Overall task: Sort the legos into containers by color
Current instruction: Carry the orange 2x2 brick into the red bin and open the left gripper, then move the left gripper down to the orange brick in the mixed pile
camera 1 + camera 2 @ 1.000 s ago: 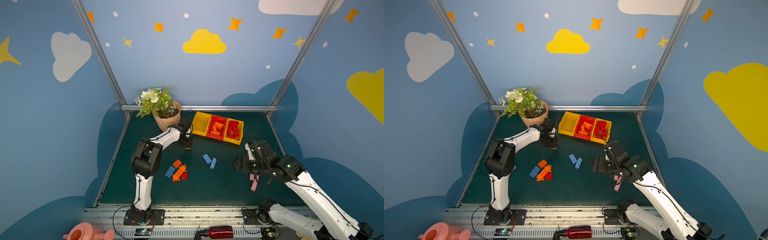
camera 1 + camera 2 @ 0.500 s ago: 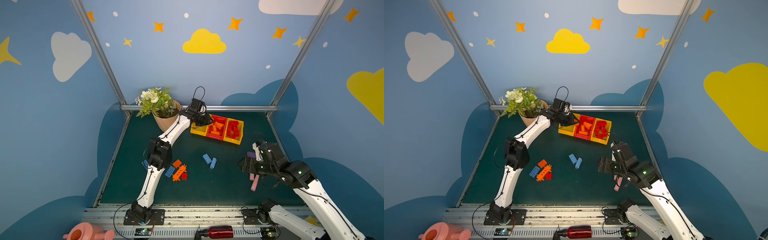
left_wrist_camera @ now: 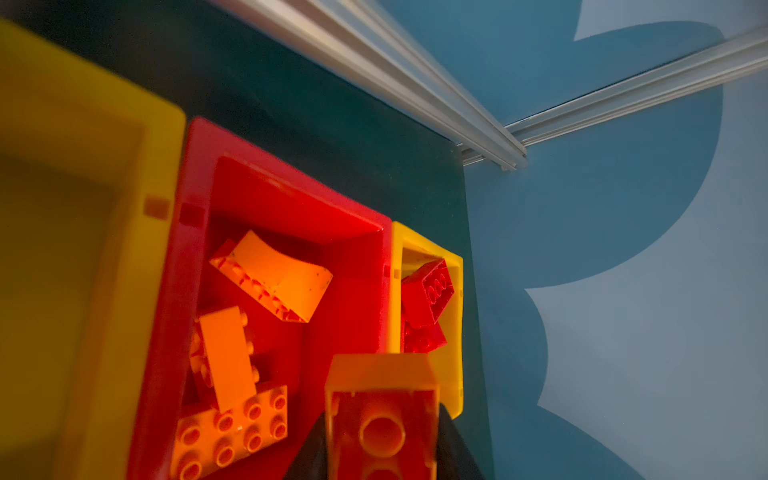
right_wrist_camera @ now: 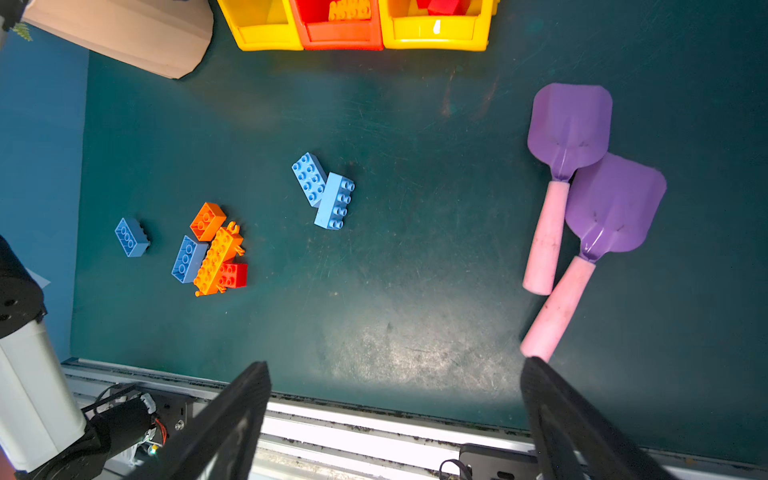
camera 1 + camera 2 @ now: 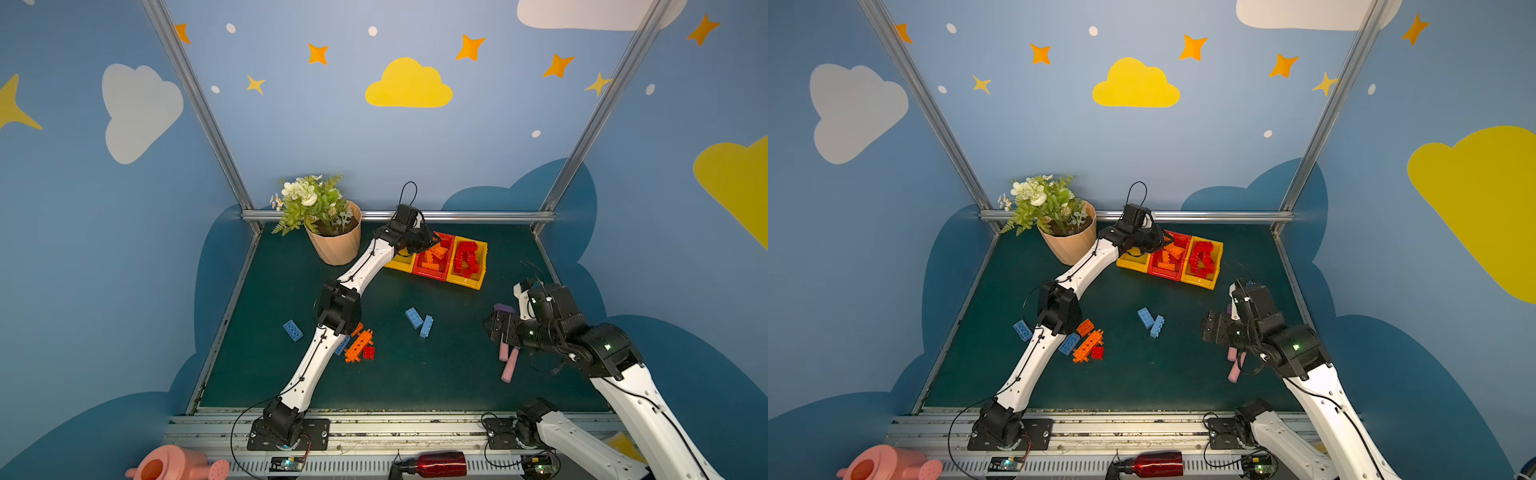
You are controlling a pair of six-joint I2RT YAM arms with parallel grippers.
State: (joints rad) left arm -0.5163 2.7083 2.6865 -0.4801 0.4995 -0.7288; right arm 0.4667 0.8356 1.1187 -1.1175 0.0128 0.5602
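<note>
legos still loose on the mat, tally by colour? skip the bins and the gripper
Light blue legos: 4
Orange legos: 2
Red lego: 1
Total: 7

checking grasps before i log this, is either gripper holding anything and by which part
The left gripper pinches an orange brick by its two side faces, above the red bin. The right gripper is open, holding nothing.

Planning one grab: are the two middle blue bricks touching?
Touching. The right wrist view shows the studs-up blue brick abutting the sideways blue brick, no gap.
</note>
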